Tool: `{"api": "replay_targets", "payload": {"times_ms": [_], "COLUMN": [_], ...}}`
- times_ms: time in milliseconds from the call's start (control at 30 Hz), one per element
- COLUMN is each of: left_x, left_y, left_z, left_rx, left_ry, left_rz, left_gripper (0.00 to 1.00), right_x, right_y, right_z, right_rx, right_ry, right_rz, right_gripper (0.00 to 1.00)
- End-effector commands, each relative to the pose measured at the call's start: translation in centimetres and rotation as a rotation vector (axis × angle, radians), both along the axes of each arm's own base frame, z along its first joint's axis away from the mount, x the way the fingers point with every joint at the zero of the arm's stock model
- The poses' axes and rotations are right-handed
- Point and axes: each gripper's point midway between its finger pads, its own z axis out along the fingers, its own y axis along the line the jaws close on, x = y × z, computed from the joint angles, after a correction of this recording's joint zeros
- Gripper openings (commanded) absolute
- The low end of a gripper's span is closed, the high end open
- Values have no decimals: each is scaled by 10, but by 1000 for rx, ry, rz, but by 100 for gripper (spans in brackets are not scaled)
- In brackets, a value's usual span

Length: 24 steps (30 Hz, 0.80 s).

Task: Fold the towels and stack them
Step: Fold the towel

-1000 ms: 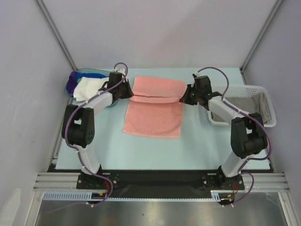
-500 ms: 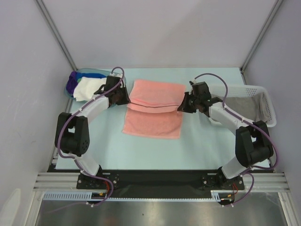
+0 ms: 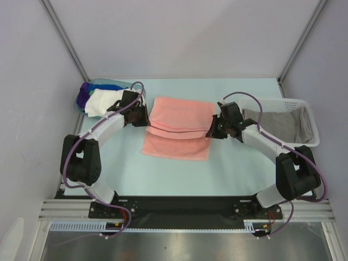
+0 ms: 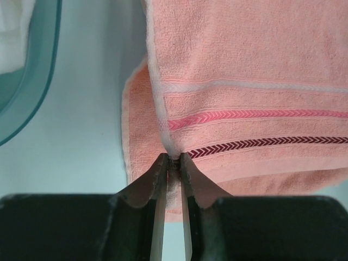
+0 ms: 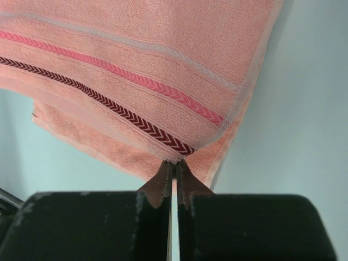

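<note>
A salmon pink towel [image 3: 179,122] lies in the middle of the table, its far half lifted and folded over toward the near half. My left gripper [image 3: 144,118] is shut on the towel's left corner [image 4: 173,155]. My right gripper [image 3: 212,130] is shut on the right corner [image 5: 175,159]. Both hold the striped edge just above the lower layer. A grey towel [image 3: 277,125] lies in the white basket [image 3: 310,117]. White [image 3: 100,100] and purple [image 3: 82,95] towels sit in the blue tub [image 3: 109,83].
The tub stands at the far left, close behind my left arm. The basket stands at the right edge, beside my right arm. Grey walls close in the table at the back and sides.
Both grippers have moved toward the near edge with the towel's far edge, drawing the upper layer further over the lower one.
</note>
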Motion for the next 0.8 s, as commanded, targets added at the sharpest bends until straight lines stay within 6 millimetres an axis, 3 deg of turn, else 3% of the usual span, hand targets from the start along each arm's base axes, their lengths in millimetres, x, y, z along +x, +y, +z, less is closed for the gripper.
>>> {"api": "replay_targets", "payload": {"times_ms": [0,167,300,433,567,667,767], "left_x": [-7,-16,-25,-33,-34,-34,-33], "left_y": [-6,-6,-9,-9,-3,0,1], "left_z": [19,12,3,-17,-21,-22,-26], "left_rx": [-20,-19,-52,-58,-50,-59,-83], "left_ry": [-33,-8,9,54,55,49,46], "left_rz": [-56,-69,-66,-53,-2,59,113], "left_gripper": [20,22,23,29,35,37,36], "right_x": [7,1,-10,-20,-24,-25,-25], "right_y": [-3,4,10,8,3,-9,-19], "right_z": [23,30,17,-14,-28,-31,-32], "right_rx": [13,4,-8,-18,-38,-81,-99], "right_ry": [-66,-67,-45,22,38,26,10], "right_rz": [-22,7,29,29,3,-33,-75], "right_gripper": [0,0,0,0,27,39,44]}}
